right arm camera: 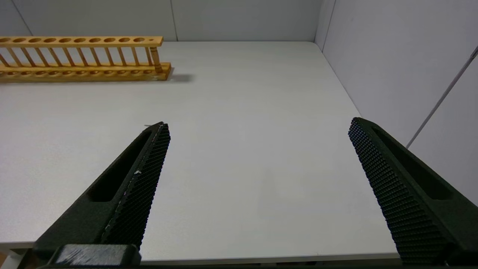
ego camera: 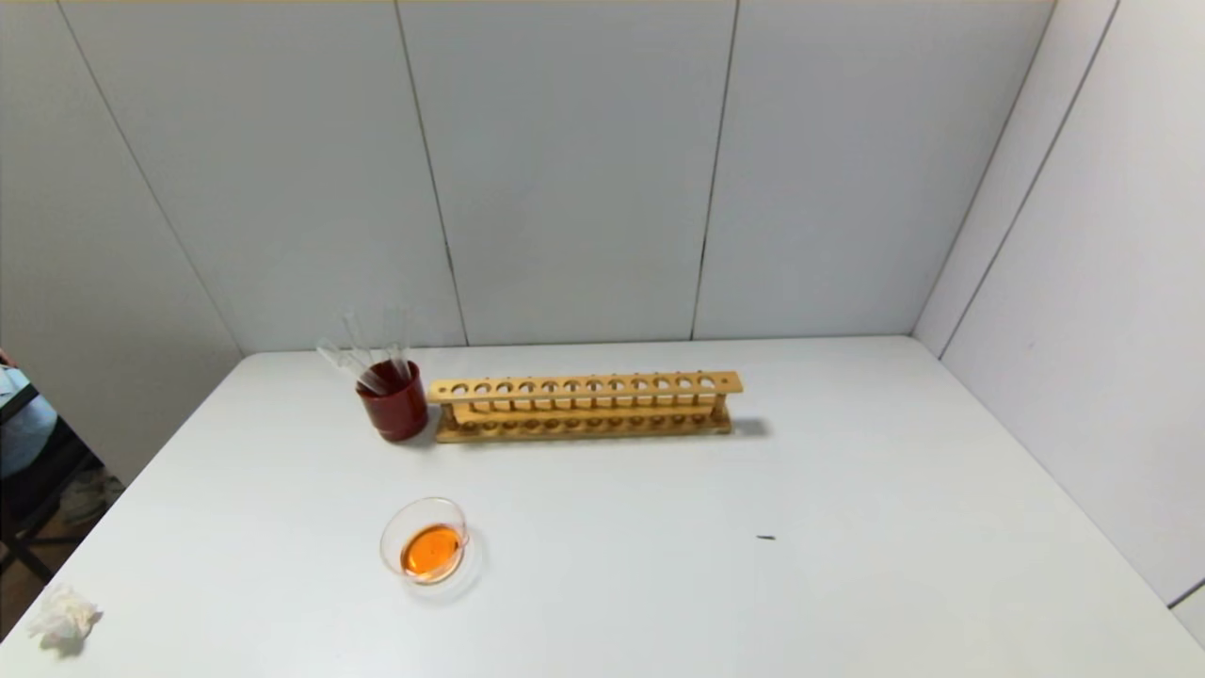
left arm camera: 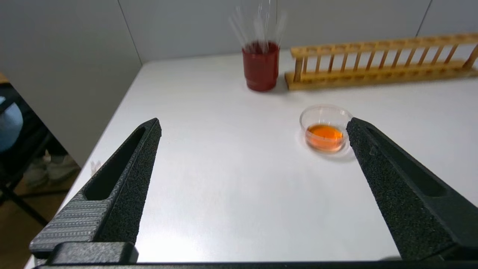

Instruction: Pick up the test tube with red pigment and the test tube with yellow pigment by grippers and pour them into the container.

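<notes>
Plainly, no writing or brand legible on anything.
Container [ego camera: 425, 540]: clear glass dish on the bench [ego camera: 847, 527], near side, left of centre; shallow pool of orange liquid inside.
Cup [ego camera: 393, 400]: dark red, far side, just off the left end of the rack; several clear tubes [ego camera: 362, 363] lean in it, contents not discernible.
Rack [ego camera: 584, 407]: wooden, holes empty.
Tissue [ego camera: 62, 617]: crumpled, near left corner.
Left pincer [left arm camera: 254, 125]: fingers wide apart, holding nothing, above the near left edge, container below and beyond the fingertips.
Right pincer [right arm camera: 259, 125]: fingers wide apart, holding nothing, above the near right.
</notes>
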Controlling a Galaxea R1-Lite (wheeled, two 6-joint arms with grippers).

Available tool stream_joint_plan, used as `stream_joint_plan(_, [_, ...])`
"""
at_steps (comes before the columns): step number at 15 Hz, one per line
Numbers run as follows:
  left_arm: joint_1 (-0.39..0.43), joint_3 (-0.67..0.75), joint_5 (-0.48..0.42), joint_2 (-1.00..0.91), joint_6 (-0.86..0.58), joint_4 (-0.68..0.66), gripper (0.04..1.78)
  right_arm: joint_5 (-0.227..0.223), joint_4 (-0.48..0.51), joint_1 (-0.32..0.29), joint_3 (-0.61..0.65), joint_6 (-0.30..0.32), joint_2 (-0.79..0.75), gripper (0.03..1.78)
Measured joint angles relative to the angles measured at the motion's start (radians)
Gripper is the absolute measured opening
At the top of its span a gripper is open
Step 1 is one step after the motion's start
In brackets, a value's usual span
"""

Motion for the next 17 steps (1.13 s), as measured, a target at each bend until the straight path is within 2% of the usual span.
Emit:
stream_joint_plan(4, [-0.003, 0.034, -0.028, -0.005, 0.016, 0.031, 1.75, 0.0, 0.0, 0.0, 0.0, 0.0, 0.0, 1.75])
stream_joint_plan(17, [-0.004, 0.04, -0.021, -0.005, -0.001, 0.017, 1.75, 0.0, 0.0, 0.0, 0.0, 0.0, 0.0, 1.75])
